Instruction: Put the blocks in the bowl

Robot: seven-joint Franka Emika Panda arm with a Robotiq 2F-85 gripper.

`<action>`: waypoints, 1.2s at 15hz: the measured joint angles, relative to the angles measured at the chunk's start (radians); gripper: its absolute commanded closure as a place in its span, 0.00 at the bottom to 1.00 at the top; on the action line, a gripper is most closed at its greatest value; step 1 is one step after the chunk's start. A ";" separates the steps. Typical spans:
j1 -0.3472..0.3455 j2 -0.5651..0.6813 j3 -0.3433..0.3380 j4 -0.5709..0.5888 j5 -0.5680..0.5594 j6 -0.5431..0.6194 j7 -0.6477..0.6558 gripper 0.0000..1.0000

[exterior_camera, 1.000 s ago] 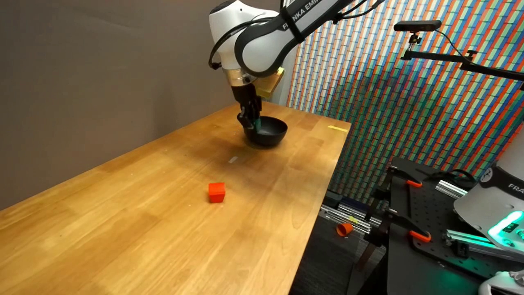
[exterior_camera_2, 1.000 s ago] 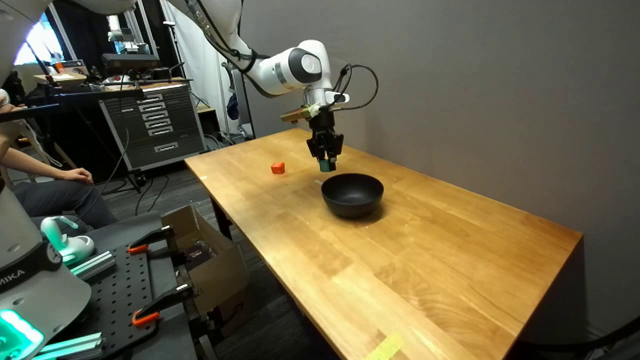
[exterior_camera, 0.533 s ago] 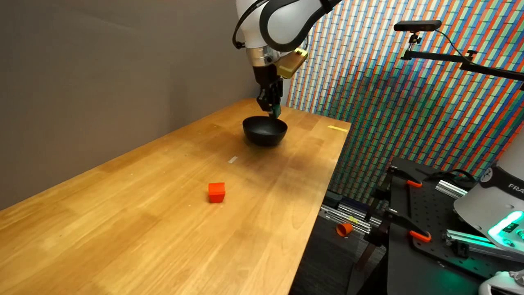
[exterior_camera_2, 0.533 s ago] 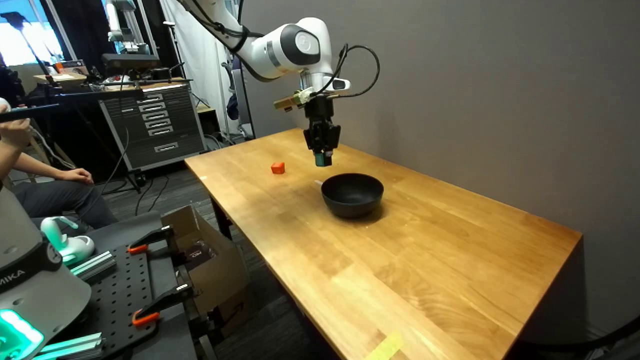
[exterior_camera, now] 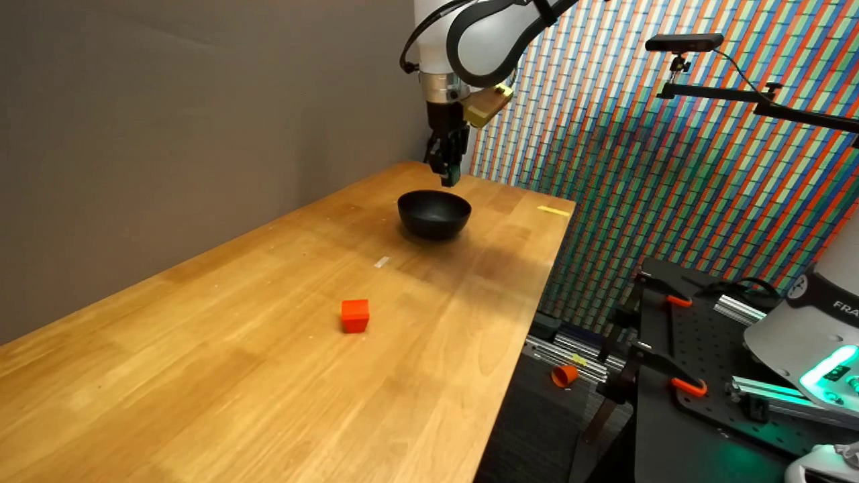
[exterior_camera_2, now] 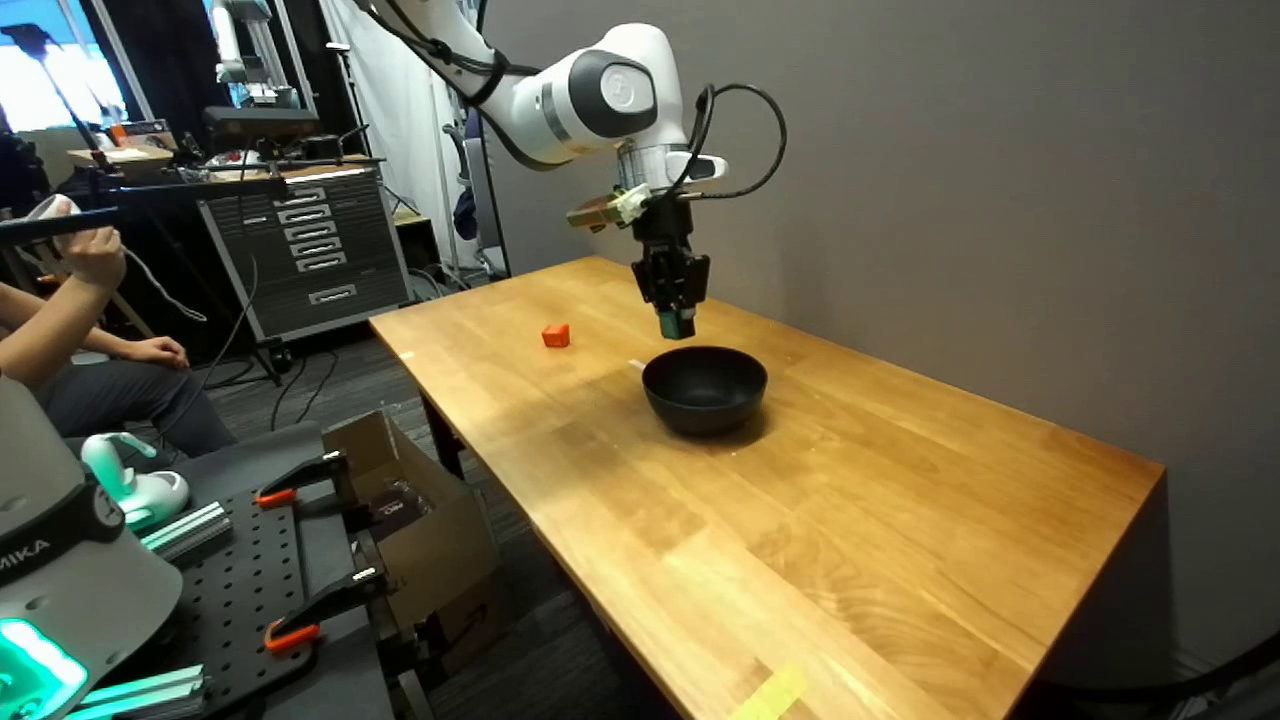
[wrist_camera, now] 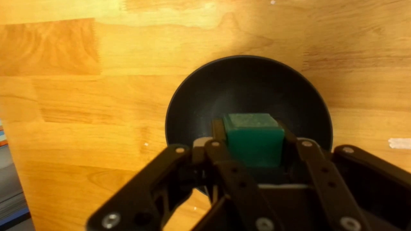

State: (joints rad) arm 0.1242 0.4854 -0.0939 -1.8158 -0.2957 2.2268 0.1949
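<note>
My gripper (wrist_camera: 252, 128) is shut on the green block (wrist_camera: 255, 144), which sits between the two fingertips. In the wrist view the block shows against the inside of the black bowl (wrist_camera: 192, 93). In both exterior views the gripper (exterior_camera: 449, 176) (exterior_camera_2: 678, 322) hangs pointing down, above the bowl's (exterior_camera: 435, 227) (exterior_camera_2: 705, 412) rim and apart from it, near its far side in an exterior view. The green block shows small at the fingertips (exterior_camera_2: 670, 325). The red-orange block (exterior_camera: 355, 316) (exterior_camera_2: 556, 336) lies on the table away from the bowl. It is out of the wrist view.
The wooden table (exterior_camera: 268, 362) stands along a grey wall (exterior_camera_2: 950, 200). A strip of yellow tape (exterior_camera: 553, 210) lies near one table end. A pale tape scrap (exterior_camera: 382, 261) lies near the bowl. A person's arm (exterior_camera_2: 60, 300) is at the far side, off the table.
The gripper has risen and shifted from beside the bowl to over it, carrying the green block. The bowl and the red-orange block have not moved. The person's hand has risen.
</note>
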 measured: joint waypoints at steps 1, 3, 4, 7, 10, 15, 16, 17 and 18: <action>-0.007 0.005 0.002 0.000 0.002 0.018 -0.005 0.31; -0.018 0.017 0.011 0.001 0.011 0.040 -0.018 0.16; -0.023 0.022 0.020 0.002 0.026 0.041 -0.026 0.06; -0.042 0.037 0.069 0.001 0.130 0.029 -0.075 0.00; -0.045 0.047 0.128 0.001 0.229 0.009 -0.126 0.00; -0.042 0.053 0.245 0.000 0.415 -0.078 -0.192 0.00; -0.038 0.057 0.263 -0.001 0.439 -0.088 -0.196 0.00; -0.032 0.062 0.279 -0.002 0.456 -0.096 -0.199 0.00; -0.024 0.066 0.292 -0.005 0.476 -0.101 -0.202 0.00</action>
State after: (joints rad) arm 0.1000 0.5517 0.1986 -1.8210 0.1800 2.1257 -0.0068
